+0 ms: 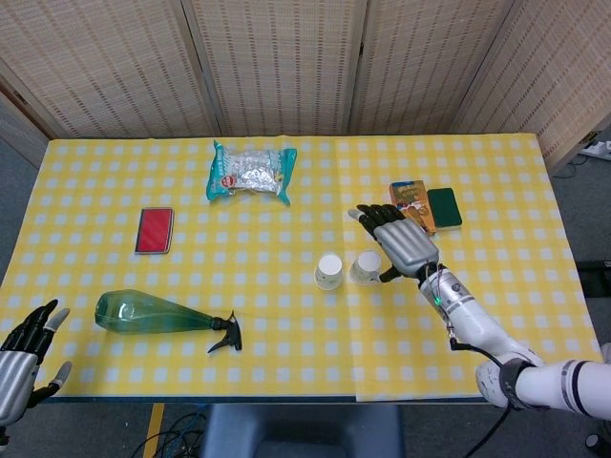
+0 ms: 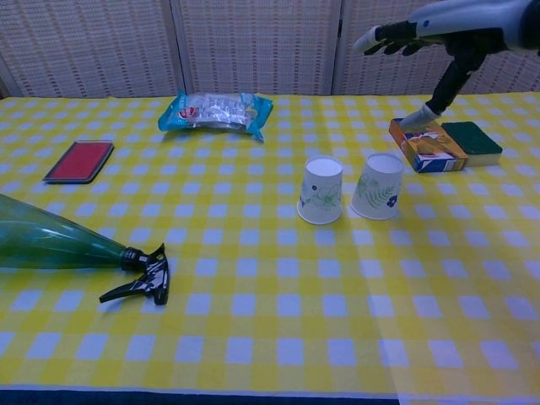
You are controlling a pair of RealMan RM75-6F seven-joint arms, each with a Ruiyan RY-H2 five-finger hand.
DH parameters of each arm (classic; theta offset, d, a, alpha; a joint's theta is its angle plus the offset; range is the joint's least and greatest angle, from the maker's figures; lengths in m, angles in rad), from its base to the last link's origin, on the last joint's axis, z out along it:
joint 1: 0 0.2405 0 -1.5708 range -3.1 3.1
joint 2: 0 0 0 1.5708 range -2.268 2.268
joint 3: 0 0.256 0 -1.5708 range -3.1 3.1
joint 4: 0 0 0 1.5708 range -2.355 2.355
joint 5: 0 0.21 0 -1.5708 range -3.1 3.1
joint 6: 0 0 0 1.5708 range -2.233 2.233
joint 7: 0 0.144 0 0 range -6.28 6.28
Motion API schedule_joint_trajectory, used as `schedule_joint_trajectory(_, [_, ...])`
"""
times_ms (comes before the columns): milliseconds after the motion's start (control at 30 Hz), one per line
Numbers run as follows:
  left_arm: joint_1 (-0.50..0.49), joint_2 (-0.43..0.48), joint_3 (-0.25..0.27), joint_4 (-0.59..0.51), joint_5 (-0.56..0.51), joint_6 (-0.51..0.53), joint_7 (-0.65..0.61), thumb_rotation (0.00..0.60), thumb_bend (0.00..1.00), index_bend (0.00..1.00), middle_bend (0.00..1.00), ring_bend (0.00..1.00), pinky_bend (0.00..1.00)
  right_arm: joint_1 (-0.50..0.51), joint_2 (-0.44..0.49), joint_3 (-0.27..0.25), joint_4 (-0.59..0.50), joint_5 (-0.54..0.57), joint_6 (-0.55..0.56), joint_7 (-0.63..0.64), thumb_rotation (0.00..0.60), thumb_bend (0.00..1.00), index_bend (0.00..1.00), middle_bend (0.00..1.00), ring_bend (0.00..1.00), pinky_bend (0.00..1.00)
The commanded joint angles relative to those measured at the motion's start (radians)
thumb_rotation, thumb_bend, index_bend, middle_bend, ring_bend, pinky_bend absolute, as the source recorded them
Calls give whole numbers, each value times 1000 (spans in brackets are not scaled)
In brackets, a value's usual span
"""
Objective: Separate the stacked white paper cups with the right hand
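Now two white paper cups stand upside down and side by side near the middle of the worktop (image 1: 477, 162), apart from each other: the left cup (image 2: 321, 190) and the right cup (image 2: 377, 186), each with a green leaf print on its wall. In the head view the left cup (image 1: 329, 271) and the right cup (image 1: 366, 267) sit just left of the right robot hand (image 1: 403, 243), which hovers above the yellow checked cloth with its fingers spread wide and holds nothing. In the chest view the right robot hand (image 2: 430, 34) is raised at the top right, touching neither cup, its thumb pointing down toward a small printed box (image 2: 426, 144). A dark green sponge (image 2: 472, 140) lies just beside that box on its right. A silver snack packet with teal ends (image 1: 250, 173) lies toward the far edge, a red flat case (image 1: 155, 230) lies to the left, and a green spray bottle (image 1: 162, 315) lies on its side near the front left. The left robot hand (image 1: 27, 359) hangs off the front left corner of the worktop, fingers apart and empty.
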Motion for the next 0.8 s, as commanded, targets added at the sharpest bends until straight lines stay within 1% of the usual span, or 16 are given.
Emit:
schedule_joint_trajectory(33, [-11,-8,-1,3,8,-4,3,600,381,0,0,54,203,-266,52,-110,-12,-340,255,160,600,192,0,0,0,0])
schedule_joint_trajectory(100, [-13,-12,0,12,12,-2,-1,600,381,0,0,54,203,-347,25,-155,50,-435,338,197,600,192,0,0,0,0])
schedule_joint_trajectory(133, [-15,-15,-2,16,6,-8,0,600,381,0,0,54,203,-397,0,-177,97,-486,397,214,600,191,0,0,0,0])
schedule_joint_trajectory(167, [-16,-16,-4,17,0,-13,3,600,381,0,0,54,203,-431,-18,-188,131,-517,438,223,600,191,0,0,0,0])
schedule_joint_trajectory(233, [-20,-18,-6,18,-8,-22,5,600,381,0,0,54,203,-501,-56,-207,194,-568,520,247,600,191,0,0,0,0])
schedule_joint_trajectory(367, [-27,-20,-10,17,-10,-26,9,600,381,0,0,54,203,-594,-102,-231,275,-623,604,299,600,191,0,0,0,0])
schedule_joint_trajectory(500, [-29,-22,-11,19,-11,-26,8,600,381,0,0,54,203,-653,-134,-236,333,-657,647,301,600,192,0,0,0,0])
schedule_joint_trajectory(600, [-25,-23,-9,20,-1,-11,7,600,381,0,0,54,203,-693,-159,-226,366,-649,667,275,600,191,0,0,0,0])
schedule_joint_trajectory(667, [-22,-22,-7,20,7,1,5,600,382,0,0,54,203,-702,-153,-221,366,-641,650,261,600,191,0,0,0,0])
schedule_joint_trajectory(800, [-18,-22,-2,20,18,13,8,600,381,0,0,54,203,-716,-140,-190,357,-638,654,283,600,192,0,0,0,0])
